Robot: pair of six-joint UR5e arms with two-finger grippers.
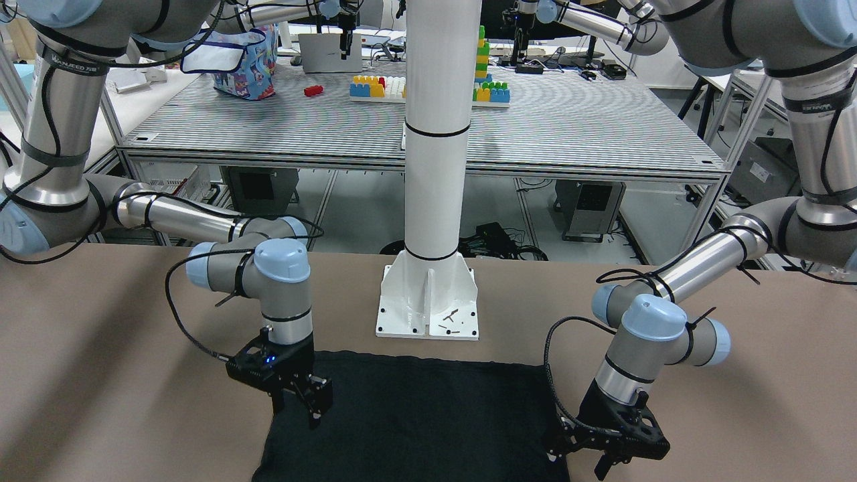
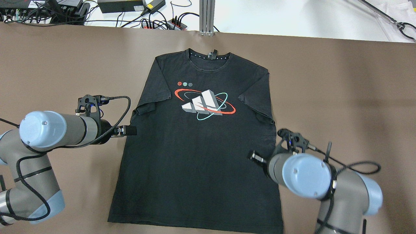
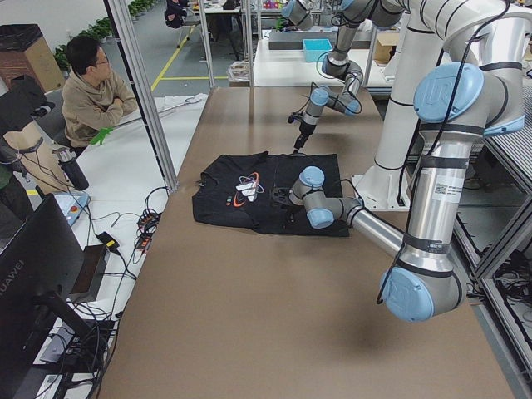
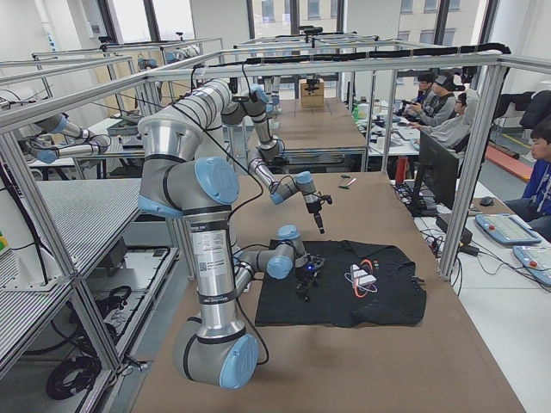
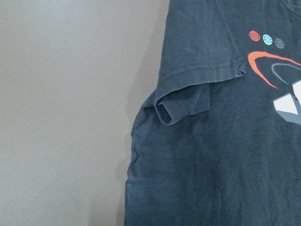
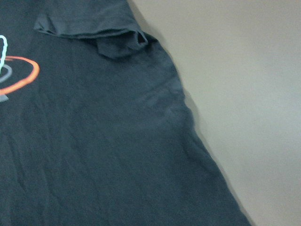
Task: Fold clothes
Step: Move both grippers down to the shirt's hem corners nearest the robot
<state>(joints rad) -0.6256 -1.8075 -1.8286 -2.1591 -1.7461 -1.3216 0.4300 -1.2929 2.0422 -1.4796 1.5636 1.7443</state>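
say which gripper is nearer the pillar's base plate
Right. The right gripper hangs over the shirt near the base plate; the left gripper is farther out, at the shirt's edge.

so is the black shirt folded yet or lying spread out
Spread out, not folded: the black t-shirt lies flat and face up on the table, its print and full outline showing.

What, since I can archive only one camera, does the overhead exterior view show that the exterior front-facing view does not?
Only overhead: the black T-shirt's collar, sleeves and printed logo. Only front-facing: the white pillar, and behind it a second table with toy blocks and a patterned bag. Both: the shirt lying flat on the brown table, with the left gripper and right gripper at its side edges.
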